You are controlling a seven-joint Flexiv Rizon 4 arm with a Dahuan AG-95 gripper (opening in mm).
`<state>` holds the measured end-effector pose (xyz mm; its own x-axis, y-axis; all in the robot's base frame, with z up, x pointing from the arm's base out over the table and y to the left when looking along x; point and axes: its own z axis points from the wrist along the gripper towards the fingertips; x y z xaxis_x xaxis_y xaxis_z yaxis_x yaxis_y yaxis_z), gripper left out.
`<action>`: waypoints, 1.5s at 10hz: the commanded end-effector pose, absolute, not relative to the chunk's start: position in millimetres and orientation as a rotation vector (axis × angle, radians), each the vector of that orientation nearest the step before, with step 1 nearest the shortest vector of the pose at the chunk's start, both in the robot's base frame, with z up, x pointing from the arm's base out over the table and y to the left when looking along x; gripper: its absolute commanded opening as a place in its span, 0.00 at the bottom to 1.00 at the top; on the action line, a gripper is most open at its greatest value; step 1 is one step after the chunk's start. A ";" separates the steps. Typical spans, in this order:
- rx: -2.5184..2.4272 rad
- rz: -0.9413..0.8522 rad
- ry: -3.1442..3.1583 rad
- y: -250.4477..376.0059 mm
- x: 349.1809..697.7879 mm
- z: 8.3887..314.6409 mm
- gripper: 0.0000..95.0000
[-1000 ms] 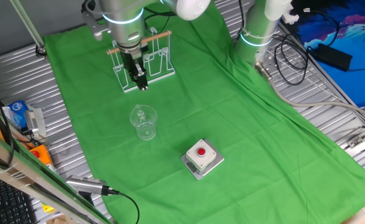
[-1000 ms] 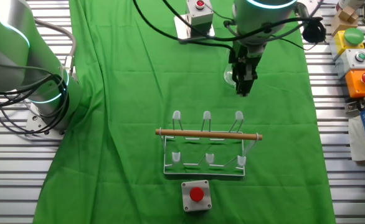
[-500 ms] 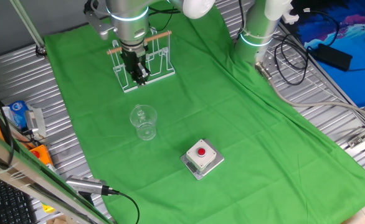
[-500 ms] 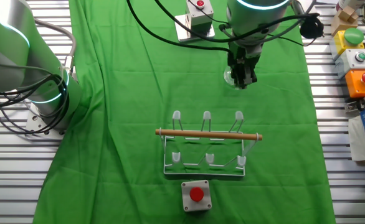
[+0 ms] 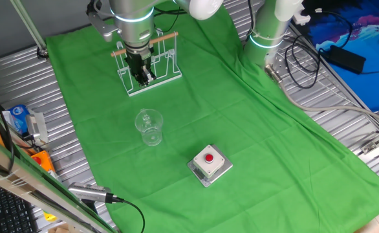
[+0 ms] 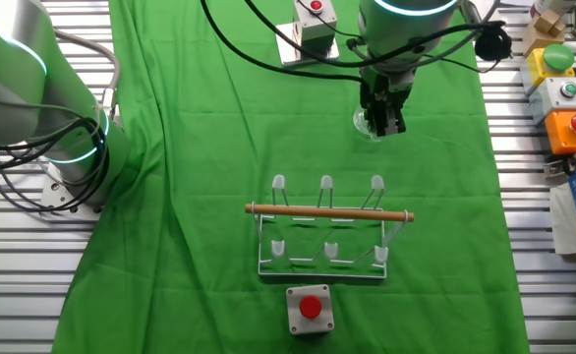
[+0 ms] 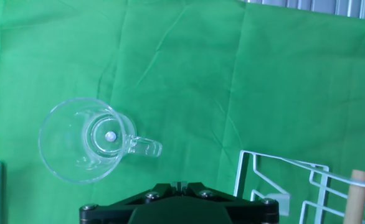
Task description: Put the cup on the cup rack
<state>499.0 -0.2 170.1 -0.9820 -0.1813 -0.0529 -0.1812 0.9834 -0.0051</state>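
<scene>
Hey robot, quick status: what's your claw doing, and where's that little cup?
Gripper up above the cloth, holding nothing; open or shut unclear. Cup upright on the cloth, untouched, apart from the rack. Nothing between them.

Robot lab: green cloth [image 5: 241, 123] on slatted metal bench [image 5: 345, 129] (cables [image 5: 309, 48] trailing).

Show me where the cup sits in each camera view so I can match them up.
One fixed view: the cup stands left of centre on the green cloth, in front of the cup rack.
The other fixed view: top, right of centre, partly behind the hand.
Hand view: left, seen from above.
Shared landmark: the cup rack.
</scene>
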 end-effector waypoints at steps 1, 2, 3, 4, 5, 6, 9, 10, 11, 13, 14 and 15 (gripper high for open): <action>-0.289 0.005 3.073 0.1 499.9 170.2 0.00; -0.269 0.004 3.073 0.1 499.9 170.2 0.00; -0.280 0.004 3.072 0.1 499.9 170.2 0.00; -0.293 0.005 3.070 0.1 499.9 170.2 0.00; -0.293 0.005 3.069 0.1 499.9 170.2 0.00; -0.303 0.006 3.068 0.1 499.9 170.2 0.00; -0.453 0.000 3.049 0.1 499.9 170.2 0.00; -0.529 -0.002 3.042 0.1 499.9 170.2 0.00; -0.634 0.006 3.025 0.1 499.9 170.2 0.00; -0.783 0.009 3.014 0.1 499.9 170.2 0.00; -0.837 0.011 3.010 0.1 499.9 170.2 0.00; -0.887 0.016 3.010 0.1 499.9 170.2 0.00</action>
<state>500.5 -0.1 170.1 -0.8677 -0.4966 -0.0204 -0.4968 0.8679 0.0017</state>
